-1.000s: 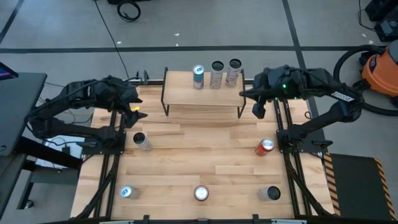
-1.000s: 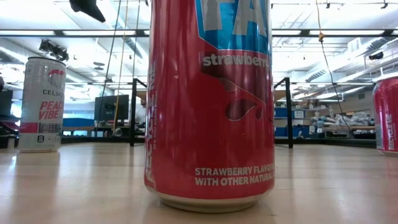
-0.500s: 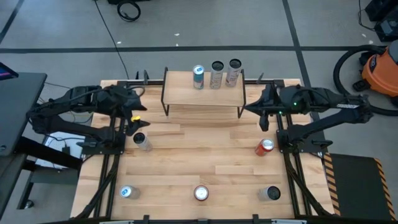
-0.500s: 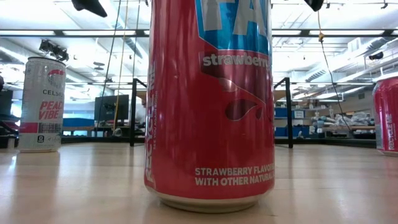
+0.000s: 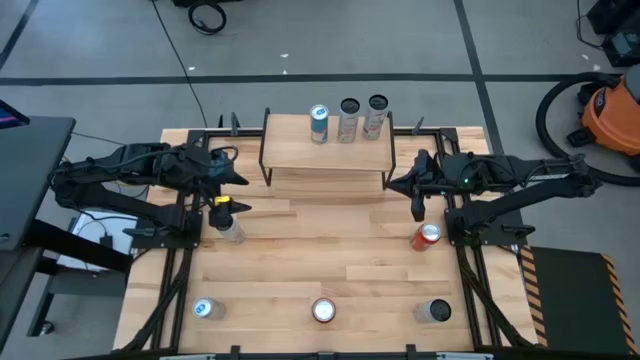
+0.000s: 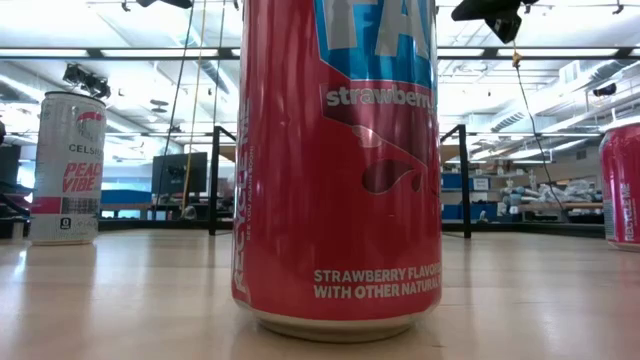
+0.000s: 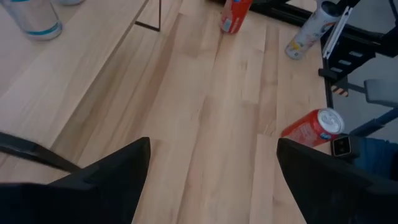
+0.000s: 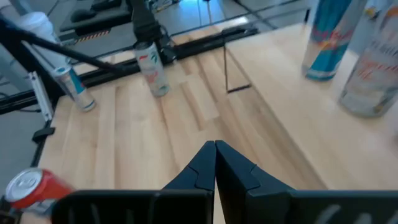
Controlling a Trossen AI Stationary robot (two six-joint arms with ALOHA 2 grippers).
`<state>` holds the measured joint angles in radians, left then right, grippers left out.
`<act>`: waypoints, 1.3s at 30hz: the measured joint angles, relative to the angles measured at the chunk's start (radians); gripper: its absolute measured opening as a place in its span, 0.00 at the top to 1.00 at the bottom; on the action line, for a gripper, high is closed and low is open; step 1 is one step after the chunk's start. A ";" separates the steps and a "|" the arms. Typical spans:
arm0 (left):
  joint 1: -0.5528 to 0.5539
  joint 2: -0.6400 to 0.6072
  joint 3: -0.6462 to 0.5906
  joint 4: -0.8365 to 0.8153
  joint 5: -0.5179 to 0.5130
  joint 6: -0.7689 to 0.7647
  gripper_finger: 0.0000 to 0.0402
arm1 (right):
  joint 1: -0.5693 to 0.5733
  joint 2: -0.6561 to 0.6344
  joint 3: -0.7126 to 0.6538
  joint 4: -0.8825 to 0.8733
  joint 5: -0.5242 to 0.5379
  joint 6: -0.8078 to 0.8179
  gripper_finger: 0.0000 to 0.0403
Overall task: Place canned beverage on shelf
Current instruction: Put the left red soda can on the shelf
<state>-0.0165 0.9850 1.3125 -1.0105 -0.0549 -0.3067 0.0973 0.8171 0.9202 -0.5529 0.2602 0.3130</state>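
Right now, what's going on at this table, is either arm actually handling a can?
Neither arm holds anything. Three cans already stand in a row on the shelf at the far side of the table. The left gripper is open, hovering above a silver can near the table's left edge. The right gripper is shut and empty, off the shelf's right end, with a red can on the table just nearer than it. Three more cans wait along the near edge.

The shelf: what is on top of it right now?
Three cans stand in a row along the back edge of the shelf. The space under its board is hidden from above.
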 joint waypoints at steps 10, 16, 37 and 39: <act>-0.002 0.020 0.000 0.012 -0.003 0.113 0.12 | 0.028 0.001 -0.099 0.103 -0.029 0.001 0.96; -0.005 0.019 0.000 0.074 -0.002 0.094 0.12 | 0.028 0.001 -0.147 0.111 -0.037 -0.001 0.96; 0.020 0.136 0.000 0.279 -0.012 0.046 0.12 | 0.028 0.014 -0.178 0.219 -0.048 -0.028 0.96; 0.019 0.153 0.000 0.279 -0.011 0.026 0.12 | 0.028 0.019 -0.178 0.214 -0.048 -0.028 0.96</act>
<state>0.0021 1.1379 1.3128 -0.7310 -0.0659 -0.2804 0.1250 0.8358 0.7422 -0.3390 0.2123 0.2852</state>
